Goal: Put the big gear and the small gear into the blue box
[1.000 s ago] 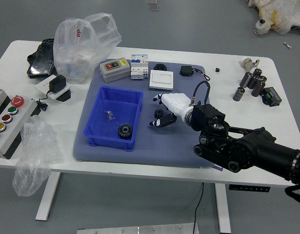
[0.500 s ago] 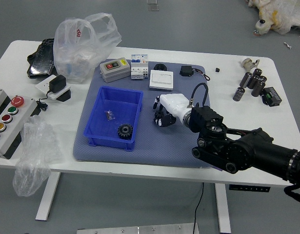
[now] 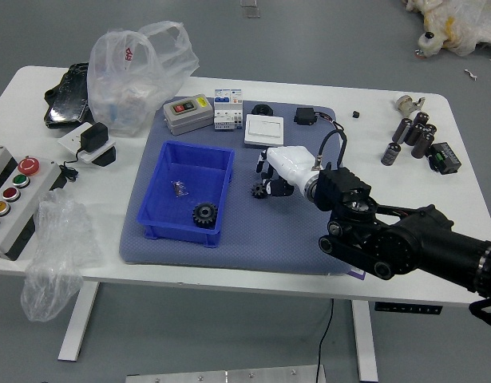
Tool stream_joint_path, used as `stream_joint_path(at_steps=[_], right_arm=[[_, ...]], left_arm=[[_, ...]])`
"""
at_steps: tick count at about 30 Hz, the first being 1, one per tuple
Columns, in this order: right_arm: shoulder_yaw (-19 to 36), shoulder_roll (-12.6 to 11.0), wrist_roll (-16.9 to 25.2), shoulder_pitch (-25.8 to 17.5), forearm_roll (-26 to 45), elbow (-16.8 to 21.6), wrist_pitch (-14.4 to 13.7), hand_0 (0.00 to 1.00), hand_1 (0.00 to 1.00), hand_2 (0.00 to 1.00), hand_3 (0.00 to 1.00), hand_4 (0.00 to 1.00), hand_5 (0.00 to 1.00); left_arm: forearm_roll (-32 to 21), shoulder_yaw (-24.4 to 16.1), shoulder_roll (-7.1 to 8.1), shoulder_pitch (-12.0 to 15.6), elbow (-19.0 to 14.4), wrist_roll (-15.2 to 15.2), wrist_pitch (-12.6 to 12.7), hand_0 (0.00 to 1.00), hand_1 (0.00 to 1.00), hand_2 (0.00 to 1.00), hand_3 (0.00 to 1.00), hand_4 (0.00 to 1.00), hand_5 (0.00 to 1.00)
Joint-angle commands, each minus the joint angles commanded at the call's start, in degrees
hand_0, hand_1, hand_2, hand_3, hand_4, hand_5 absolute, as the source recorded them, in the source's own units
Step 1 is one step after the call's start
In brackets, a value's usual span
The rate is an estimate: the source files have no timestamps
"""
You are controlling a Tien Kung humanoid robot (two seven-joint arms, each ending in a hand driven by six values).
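My right hand reaches over the grey-blue mat from the right, its fingers curled. The small black gear shows at the lower left of its fingertips, over the mat; it does not look enclosed, though contact with the fingers cannot be ruled out. To the left, the blue box holds the big black gear in its lower right corner and a small metallic piece nearer its middle. The left arm is out of view.
Behind the box and hand stand a grey device, a white module and a white square box. Plastic bags and a button panel lie left; dark cylinders stand at the back right.
The right hand's spread fingers have curled in and drawn slightly to the right. The small gear now shows a little lower, beside the fingertips. The big gear and the box have stayed put.
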Motion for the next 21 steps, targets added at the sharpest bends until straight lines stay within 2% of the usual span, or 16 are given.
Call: stream_joint_path(at_steps=[8, 10, 14, 15, 20, 21], right_arm=[[2.38, -0.39, -0.56, 1.32, -2.39, 3.28, -0.05, 0.278, 0.419, 0.494, 0.631, 0.367, 0.117], [2.46, -0.26, -0.7, 1.31, -2.68, 3.36, 0.11, 0.285, 0.42, 0.529, 0.651, 0.375, 0.141], [2.91, -0.68, -1.96, 0.8, -3.32, 3.37, 2.55, 0.285, 0.42, 0.529, 0.651, 0.375, 0.141], [3.17, -0.85, -2.85, 0.68, -3.65, 3.51, 3.86, 0.328, 0.479, 0.87, 0.888, 0.763, 0.319], [3.74, -1.11, -5.12, 0.49, -4.23, 4.04, 7.8, 0.328, 0.479, 0.87, 0.888, 0.763, 0.319], [3.72, -1.11, -5.27, 0.49, -4.21, 4.07, 8.14, 0.32, 0.445, 0.878, 0.909, 0.84, 0.357]], left_arm=[[0.02, 0.0, 0.01, 0.02, -0.01, -0.01, 0.01, 0.659, 0.617, 0.602, 0.755, 0.745, 0.659], [-0.03, 0.08, -0.03, -0.02, 0.0, -0.06, 0.0, 0.659, 0.617, 0.602, 0.755, 0.746, 0.662], [-0.18, 0.14, -0.06, 0.04, -0.01, -0.07, 0.02, 0.659, 0.617, 0.602, 0.755, 0.746, 0.662], [-0.09, 0.03, -0.05, 0.08, -0.03, 0.03, 0.04, 0.659, 0.617, 0.602, 0.755, 0.747, 0.666], [0.11, -0.16, -0.01, 0.12, -0.04, 0.12, 0.06, 0.659, 0.617, 0.602, 0.755, 0.747, 0.666], [0.1, -0.14, -0.01, 0.1, -0.03, 0.1, 0.05, 0.659, 0.617, 0.601, 0.754, 0.748, 0.668]])
